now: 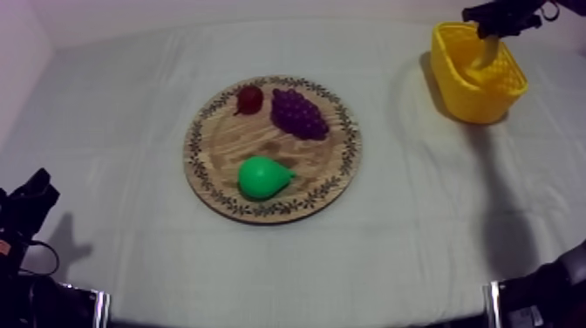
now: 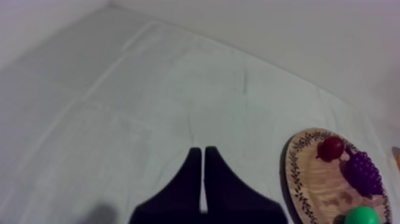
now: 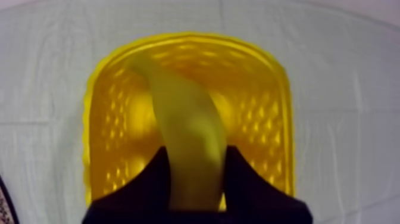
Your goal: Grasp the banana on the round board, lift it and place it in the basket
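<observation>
With the right tool (image 3: pixel 195 170) clamped on the banana (image 3: pixel 181 113) above the yellow basket (image 3: pixel 110 125), lower well inside before letting go

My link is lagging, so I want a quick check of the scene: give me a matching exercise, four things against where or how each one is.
1 banana
2 pear
3 bunch of grapes
4 left gripper

A shut on nothing, over the cloth
B green, on the wooden board
C held in the right gripper, over the yellow basket
D purple, beside the small red fruit

Pairs: 1-C, 2-B, 3-D, 4-A.
</observation>
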`<action>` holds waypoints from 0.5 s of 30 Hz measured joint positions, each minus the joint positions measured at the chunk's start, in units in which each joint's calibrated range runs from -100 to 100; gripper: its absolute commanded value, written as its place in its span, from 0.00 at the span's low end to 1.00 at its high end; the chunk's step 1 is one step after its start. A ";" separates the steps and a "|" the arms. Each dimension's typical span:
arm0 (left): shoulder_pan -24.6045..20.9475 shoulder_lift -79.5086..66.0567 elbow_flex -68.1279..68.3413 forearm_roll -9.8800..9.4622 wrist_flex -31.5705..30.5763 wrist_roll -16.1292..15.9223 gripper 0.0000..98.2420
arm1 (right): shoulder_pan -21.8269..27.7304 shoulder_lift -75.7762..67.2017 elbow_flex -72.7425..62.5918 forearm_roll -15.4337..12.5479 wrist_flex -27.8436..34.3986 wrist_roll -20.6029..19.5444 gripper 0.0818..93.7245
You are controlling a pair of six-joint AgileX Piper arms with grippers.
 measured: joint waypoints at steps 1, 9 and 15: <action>0.00 0.00 0.00 0.00 0.00 0.00 0.00 | 0.14 0.94 -0.38 -0.50 0.00 0.32 0.10; 0.00 0.00 0.00 0.00 0.00 0.00 0.00 | 0.91 8.50 -3.46 -1.89 -1.79 3.04 0.52; 0.00 0.00 0.00 0.00 0.00 0.00 0.00 | 1.63 8.57 -0.40 -1.92 -4.74 5.17 0.57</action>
